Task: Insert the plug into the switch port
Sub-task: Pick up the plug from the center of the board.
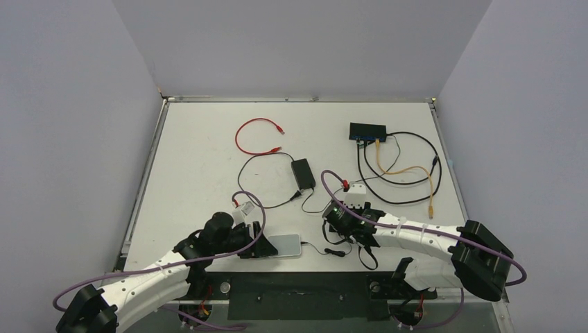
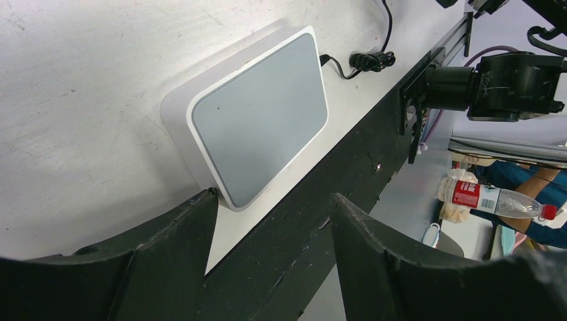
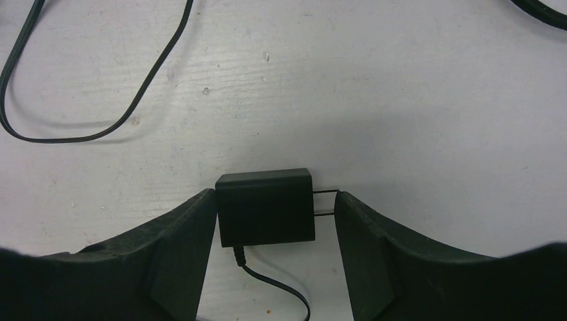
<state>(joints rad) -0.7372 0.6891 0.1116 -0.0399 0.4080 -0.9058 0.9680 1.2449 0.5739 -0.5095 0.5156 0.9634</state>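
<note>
Black-bodied plug (image 3: 265, 208) lying flat on the white table (image 3: 401, 100), straddled by the right gripper (image 3: 275, 199). Jaws spread wide, nothing clamped: one of the fingers (image 3: 180, 247) touching the body's edge, the other at the tips of the two bare prongs. Thin cord (image 3: 281, 289) trailing off the near end.

Switch port (image 1: 367, 139) well apart from all this, in the row along the blue face of the black switch (image 1: 367, 129) at the far right of the table. Yellow cable (image 1: 431, 194) seemingly seated in that same row.

Left gripper (image 2: 274, 200) likewise released, holding nothing, hanging just beside the light grey pad (image 2: 261, 120) at the near edge.

Step in hand, by the look of it: taking hold of the plug.
- Shift sideways first, to put both pads on the body and neither on the prongs.
- No squeezing along the prongs, for fear of bending them or flicking the block out.
- Better still, turn the wrist and grip across the flat sides.
- Close slowly, watch for tilt, then lift straight up with slack left in the cord.
- For the carry toward the switch, steer clear of the cable loops lying between.
</note>
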